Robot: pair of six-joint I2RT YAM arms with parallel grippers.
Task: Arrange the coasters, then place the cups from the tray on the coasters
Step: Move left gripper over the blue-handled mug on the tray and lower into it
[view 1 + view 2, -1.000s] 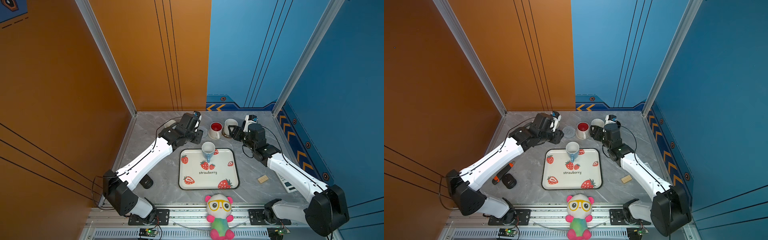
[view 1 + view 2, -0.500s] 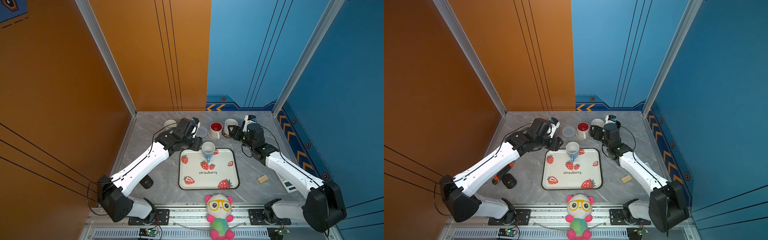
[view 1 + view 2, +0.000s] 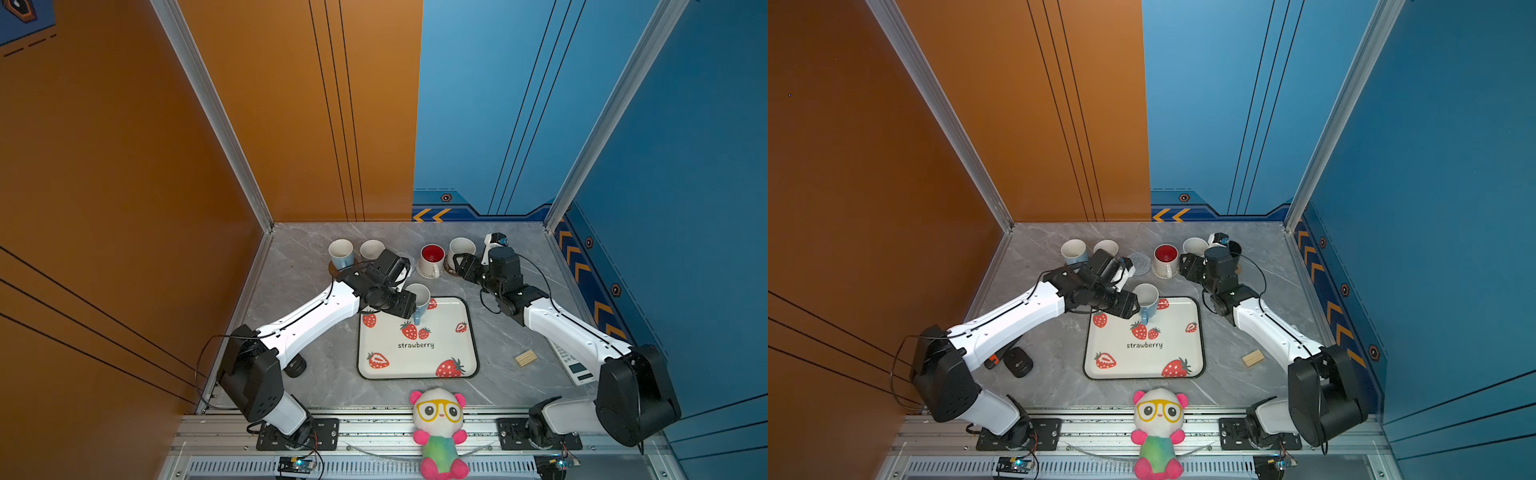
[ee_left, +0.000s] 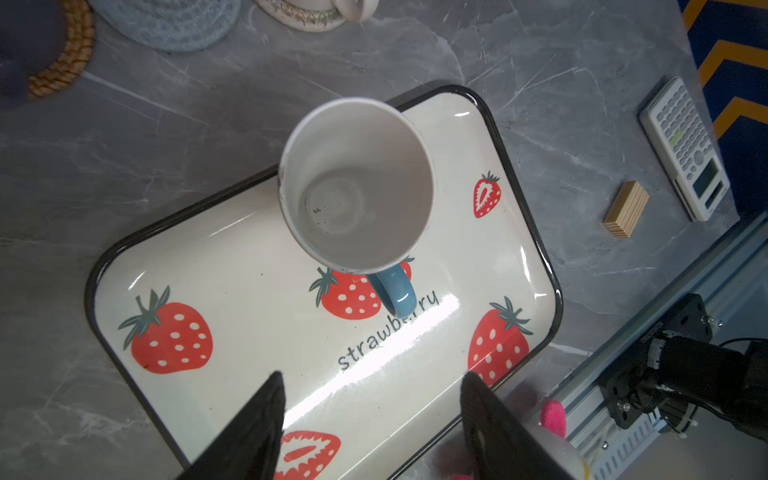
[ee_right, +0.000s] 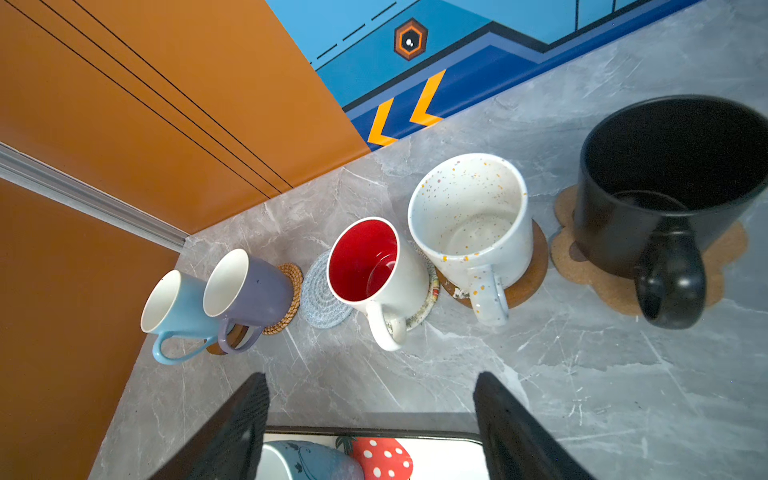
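Marble table [image 4: 124, 145]; left gripper [image 4: 370, 376] angled down over tray [image 4: 232, 270], fingers [image 4: 249, 428] spread, empty; mug [image 4: 357, 187] upright beyond fingertips, handle toward them.

A: Enclosure colours?
B: Orange left wall [image 3: 124, 166], blue right wall [image 3: 685, 208]; back wall [image 3: 374, 104] half orange, half blue, with thin dark vertical lines.
A: Corners, base?
B: Two aluminium posts [image 3: 217, 120] at the back corners; yellow chevrons [image 3: 432, 215] on the blue skirting. Grey marble-pattern counter [image 3: 299, 257], evenly lit.
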